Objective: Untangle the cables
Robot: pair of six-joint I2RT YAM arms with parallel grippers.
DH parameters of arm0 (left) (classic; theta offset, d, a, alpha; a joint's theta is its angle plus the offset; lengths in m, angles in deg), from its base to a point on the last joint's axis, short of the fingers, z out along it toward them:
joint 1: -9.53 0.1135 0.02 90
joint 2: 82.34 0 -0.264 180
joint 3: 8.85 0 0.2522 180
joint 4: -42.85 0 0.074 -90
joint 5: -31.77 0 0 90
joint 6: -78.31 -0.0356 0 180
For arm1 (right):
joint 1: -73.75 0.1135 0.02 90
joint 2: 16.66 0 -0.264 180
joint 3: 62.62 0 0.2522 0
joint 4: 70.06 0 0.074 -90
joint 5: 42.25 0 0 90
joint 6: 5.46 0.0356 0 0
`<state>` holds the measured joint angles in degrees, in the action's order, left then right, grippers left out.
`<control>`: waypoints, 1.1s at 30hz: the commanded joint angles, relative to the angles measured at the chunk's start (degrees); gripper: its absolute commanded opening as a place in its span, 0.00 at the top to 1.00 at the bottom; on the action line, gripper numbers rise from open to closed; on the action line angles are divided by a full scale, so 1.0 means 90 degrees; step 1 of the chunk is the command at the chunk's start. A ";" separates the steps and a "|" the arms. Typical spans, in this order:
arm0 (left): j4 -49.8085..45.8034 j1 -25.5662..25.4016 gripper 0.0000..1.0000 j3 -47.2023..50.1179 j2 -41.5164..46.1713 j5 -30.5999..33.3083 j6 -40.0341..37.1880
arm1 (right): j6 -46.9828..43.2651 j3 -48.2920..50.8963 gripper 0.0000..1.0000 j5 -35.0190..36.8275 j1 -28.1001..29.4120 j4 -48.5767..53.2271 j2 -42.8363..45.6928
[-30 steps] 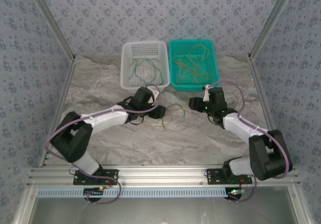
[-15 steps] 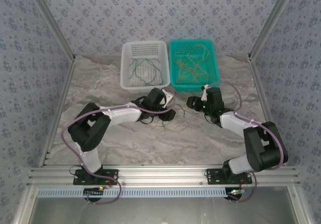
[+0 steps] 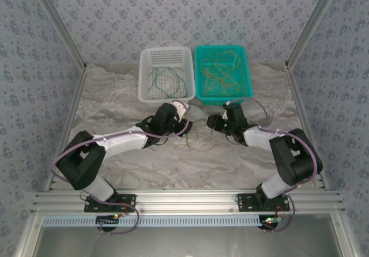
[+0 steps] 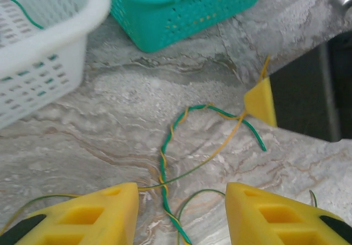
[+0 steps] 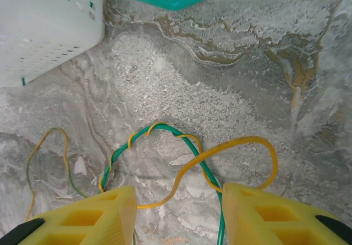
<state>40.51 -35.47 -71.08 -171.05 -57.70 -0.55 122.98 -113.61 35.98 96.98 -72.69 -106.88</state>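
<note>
A dark green cable and a yellowish cable (image 4: 163, 162) lie twisted together on the marble table between my two grippers, also seen as thin loops (image 3: 199, 142) from above. My left gripper (image 4: 181, 201) hovers over the twisted strand, open, with the wires between its yellow fingers (image 4: 104, 212) but not pinched. My right gripper (image 5: 179, 201) is open too, over the twisted arc (image 5: 165, 129) and a loose yellow loop (image 5: 247, 143). From above, the left gripper (image 3: 185, 127) and the right gripper (image 3: 211, 122) face each other closely.
A white basket (image 3: 144, 75) holding green cables and a teal basket (image 3: 249, 75) holding yellowish cables stand side by side just behind the grippers. The right gripper's yellow fingertip (image 4: 261, 99) shows near the strand in the left wrist view.
My right gripper has slid left toward the loose cables and the left gripper. The left arm swung out and drew back. Both pairs of jaws stand narrower than before.
</note>
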 commanded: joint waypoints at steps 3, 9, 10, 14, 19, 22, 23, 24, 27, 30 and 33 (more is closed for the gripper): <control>0.0442 0.0032 0.52 0.0330 0.0438 0.0452 -0.0095 | 0.0158 -0.0398 0.59 0.0277 0.0215 -0.0158 -0.0397; 0.0392 0.0089 0.52 0.0373 0.0672 0.0782 -0.0248 | -0.0209 -0.0521 0.86 0.0663 0.0419 0.0210 -0.0300; 0.0436 0.0132 0.52 0.0414 0.0723 0.0819 -0.0242 | -0.0509 -0.0490 0.91 0.0645 0.0431 0.0238 -0.0210; 0.0448 0.0444 0.52 0.0456 0.0920 0.0645 -0.0164 | -0.1331 -0.0384 1.00 0.0493 0.0500 0.0463 0.0296; 0.0473 0.0717 0.52 0.0540 0.1211 0.0512 -0.0231 | -0.2322 -0.0407 1.00 -0.0234 0.0569 0.0751 0.1175; 0.0400 0.0816 0.52 0.0524 0.1307 0.0409 -0.0269 | -0.2835 -0.0557 1.00 -0.0917 0.0584 0.0948 0.1674; 0.0417 0.0840 0.52 0.0541 0.1365 0.0343 -0.0293 | -0.3049 -0.0658 1.00 -0.1261 0.0593 0.1061 0.1795; 0.0423 0.0845 0.52 0.0533 0.1411 0.0267 -0.0330 | -0.3244 -0.0767 1.00 -0.1538 0.0593 0.1216 0.1878; 0.0471 0.0883 0.51 0.0541 0.1639 0.0083 -0.0450 | -0.3742 -0.1246 1.00 -0.2166 0.0613 0.1805 0.2045; 0.0487 0.0898 0.48 0.0552 0.1898 -0.0081 -0.0628 | -0.4062 -0.1753 1.00 -0.2719 0.0611 0.2281 0.2121; 0.0417 0.0962 0.48 0.0561 0.2047 -0.0174 -0.0719 | -0.4213 -0.2196 1.00 -0.3006 0.0628 0.2551 0.2158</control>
<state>43.05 -27.45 -66.25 -154.50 -57.02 -4.92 89.51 -129.70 15.32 102.20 -54.63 -88.91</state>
